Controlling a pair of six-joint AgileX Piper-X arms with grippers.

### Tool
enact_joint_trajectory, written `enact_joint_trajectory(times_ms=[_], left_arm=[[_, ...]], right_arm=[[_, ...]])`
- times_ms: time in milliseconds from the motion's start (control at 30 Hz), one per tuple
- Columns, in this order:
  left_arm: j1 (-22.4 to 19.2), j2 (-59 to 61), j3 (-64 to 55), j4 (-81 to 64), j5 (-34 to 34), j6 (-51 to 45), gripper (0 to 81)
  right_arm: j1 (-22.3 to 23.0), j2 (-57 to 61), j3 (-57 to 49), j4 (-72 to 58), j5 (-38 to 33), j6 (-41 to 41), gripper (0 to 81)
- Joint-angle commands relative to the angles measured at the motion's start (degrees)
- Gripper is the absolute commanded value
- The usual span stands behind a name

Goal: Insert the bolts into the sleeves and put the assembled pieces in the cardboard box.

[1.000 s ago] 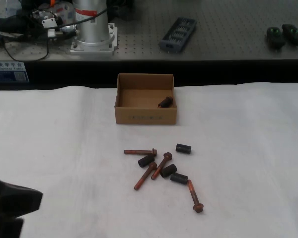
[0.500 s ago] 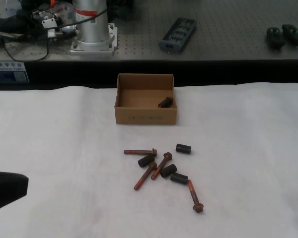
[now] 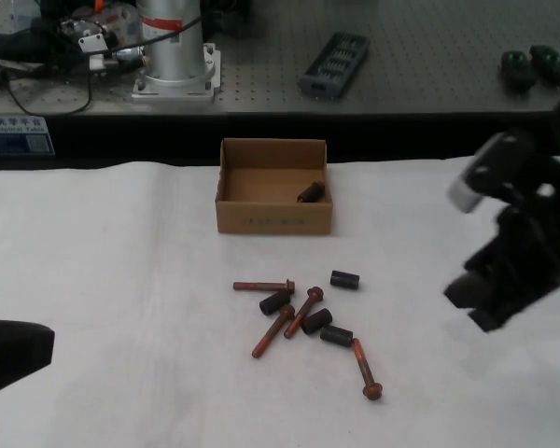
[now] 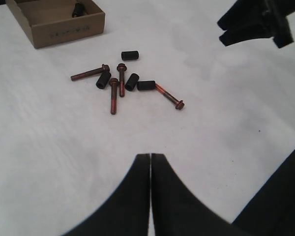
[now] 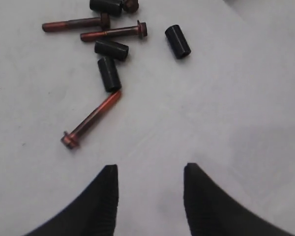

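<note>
Several rust-coloured bolts [image 3: 273,331] and black sleeves [image 3: 344,279] lie scattered on the white cloth in front of the cardboard box [image 3: 273,221]. One dark assembled piece [image 3: 310,192] lies inside the box near its right wall. My right gripper [image 5: 148,169] is open and hovers over the cloth just short of the nearest bolt [image 5: 91,120] and a sleeve [image 5: 108,73]. Its arm [image 3: 513,252] stands right of the pile. My left gripper [image 4: 150,157] is shut and empty, well back from the pile [image 4: 123,81], at the bench's front left corner [image 3: 9,350].
The white cloth [image 3: 121,280] covers the bench out to its edges. Behind it a dark perforated table carries a metal post [image 3: 173,47], cables, a black tray [image 3: 334,61] and two dark knobs [image 3: 534,65]. The box [image 4: 64,34] sits far from the left gripper.
The right arm has come into the high view from the right, beside the pile. The left arm at the front left rose a little a second ago and has since stayed put.
</note>
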Motion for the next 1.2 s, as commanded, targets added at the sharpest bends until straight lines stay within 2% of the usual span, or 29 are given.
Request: enact_joint_trajectory(times_ms=[0,100,333,433,633,1167], left_arm=[[-0.09,-0.35,-0.23,-0.51,0.23,-0.72,0.7],[-0.09,-0.35,-0.23,-0.51,0.23,-0.72,0.7],[-0.09,-0.35,-0.23,-0.51,0.23,-0.72,0.7],[-0.09,-0.35,-0.23,-0.51,0.23,-0.72,0.7],[-0.09,-0.35,-0.23,-0.51,0.23,-0.72,0.7],[-0.09,-0.35,-0.23,-0.49,0.09,-0.72,0.7]], right_arm=[[0.99,6.16,-5.35,-0.58,0.35,-5.38,36.9],[2.36,12.02,-10.63,-1.43,1.02,-9.66,36.7],[6.03,22.68,-21.03,-5.3,0.67,-10.33,36.2],[7.65,25.57,-23.37,-5.15,0.67,-12.49,32.8],[9.25,28.1,-24.17,-2.49,2.19,-16.29,32.2],[8.36,32.52,-24.05,-1.32,6.46,-20.65,32.2]])
